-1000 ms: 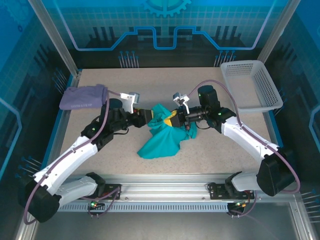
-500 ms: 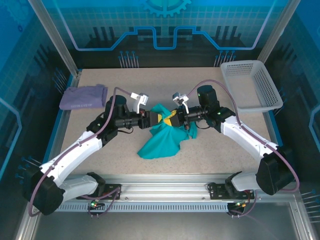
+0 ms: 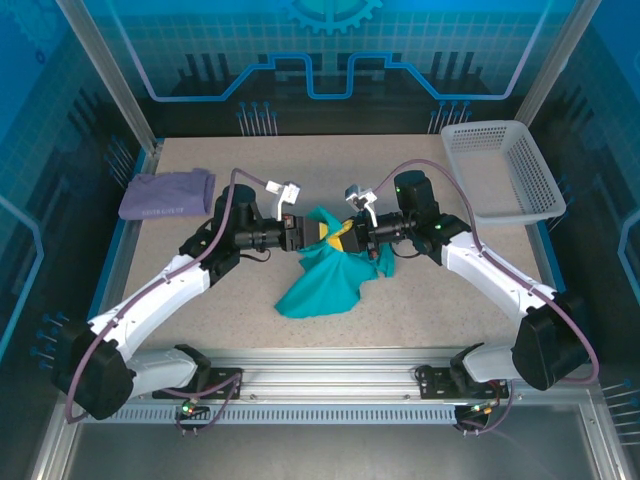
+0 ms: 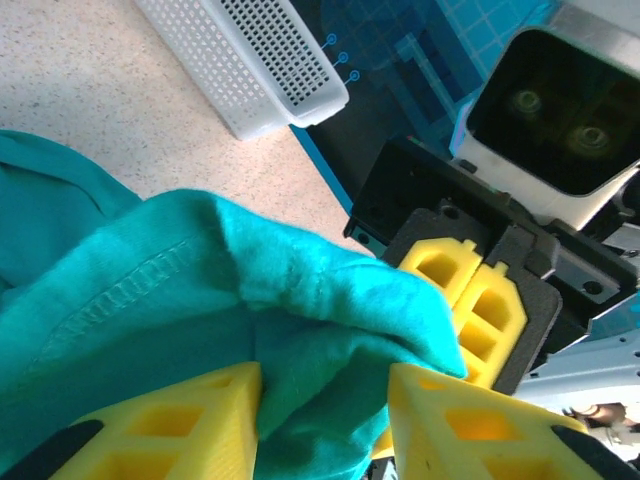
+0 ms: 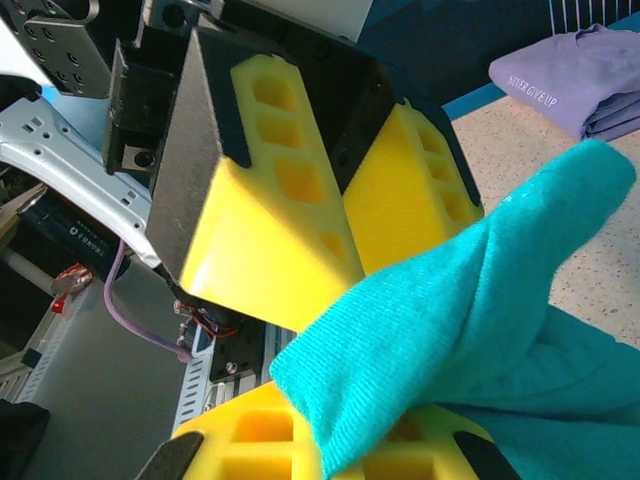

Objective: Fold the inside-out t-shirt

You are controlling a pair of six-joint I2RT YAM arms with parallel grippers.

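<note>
The teal inside-out t-shirt (image 3: 322, 272) lies bunched at mid-table, its top lifted between the two grippers. My right gripper (image 3: 346, 237) is shut on a fold of the shirt (image 5: 480, 300), which sticks out past its yellow fingers (image 5: 240, 440). My left gripper (image 3: 309, 232) faces it nose to nose. Its yellow fingers (image 4: 170, 420) stand apart with the lifted cloth (image 4: 300, 300) lying in the gap. The right gripper's closed fingertips (image 4: 478, 300) sit just behind that cloth. In the right wrist view the left gripper (image 5: 340, 190) hangs close above the held fold.
A folded lavender garment (image 3: 165, 194) lies at the table's far left, also seen in the right wrist view (image 5: 570, 80). A white mesh basket (image 3: 500, 170) stands at the far right corner (image 4: 250, 60). Speckled tabletop (image 3: 430, 290) surrounds the shirt.
The left arm has swung right, bringing its gripper up against the right gripper, and its fingers have narrowed around the lifted cloth. The right arm and the shirt's lower part stayed put.
</note>
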